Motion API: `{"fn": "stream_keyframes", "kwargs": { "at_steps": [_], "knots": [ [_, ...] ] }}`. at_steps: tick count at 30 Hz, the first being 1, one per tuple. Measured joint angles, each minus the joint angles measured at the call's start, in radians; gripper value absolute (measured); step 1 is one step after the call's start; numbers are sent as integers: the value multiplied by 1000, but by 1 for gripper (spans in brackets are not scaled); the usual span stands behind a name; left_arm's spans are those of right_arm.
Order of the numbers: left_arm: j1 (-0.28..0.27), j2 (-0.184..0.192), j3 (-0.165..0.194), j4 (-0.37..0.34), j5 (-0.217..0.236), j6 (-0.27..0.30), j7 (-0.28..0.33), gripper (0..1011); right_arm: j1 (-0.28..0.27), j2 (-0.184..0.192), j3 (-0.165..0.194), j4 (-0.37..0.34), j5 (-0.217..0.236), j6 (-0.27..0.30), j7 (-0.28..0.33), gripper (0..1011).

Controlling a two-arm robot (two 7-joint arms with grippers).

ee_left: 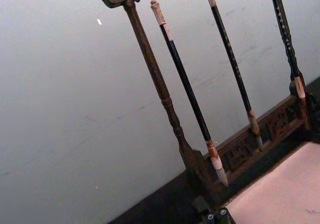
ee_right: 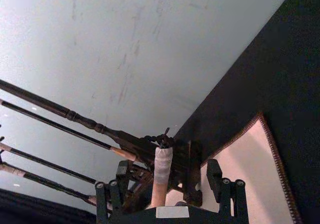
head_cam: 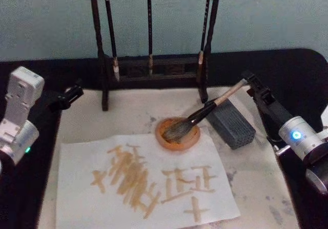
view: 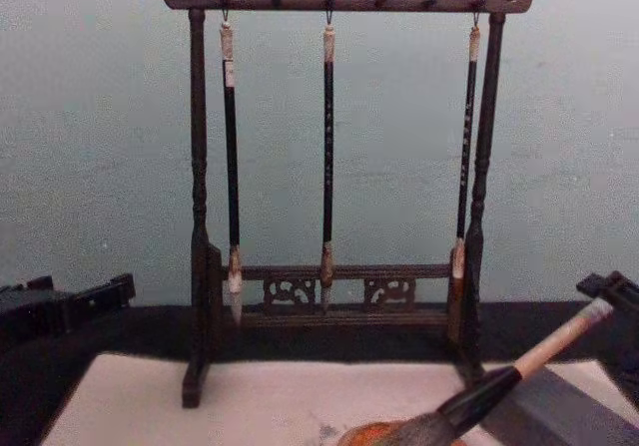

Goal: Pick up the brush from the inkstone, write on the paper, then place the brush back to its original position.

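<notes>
Brush [head_cam: 205,111] rests bristles in the inkstone [head_cam: 177,147], handle slanting far-right into your right claw [head_cam: 251,85], spread around its end. Left claw [head_cam: 72,93] idles left.

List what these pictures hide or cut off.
Paper: near edge cut off by the head view's bottom edge.
Inkstone: mostly below the chest view's bottom edge.
Brush: handle end hidden behind the right gripper in the head view.
Rack: top cut off by the head view's upper edge.
Left gripper: mostly below its wrist view's bottom edge.
</notes>
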Motion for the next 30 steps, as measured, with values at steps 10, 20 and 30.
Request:
{"fn": "stream_keyframes", "kwargs": {
  "at_steps": [10,20,30],
  "knots": [
    [0,0,0,0,0,0,0,1002,10,11,-20,1,-17,-7,-3,1002],
    [0,0,0,0,0,0,0,1002,7,9,-16,0,-16,-6,-2,856],
    [0,0,0,0,0,0,0,1002,6,8,-14,0,-15,-5,-1,568]
  ]
}}
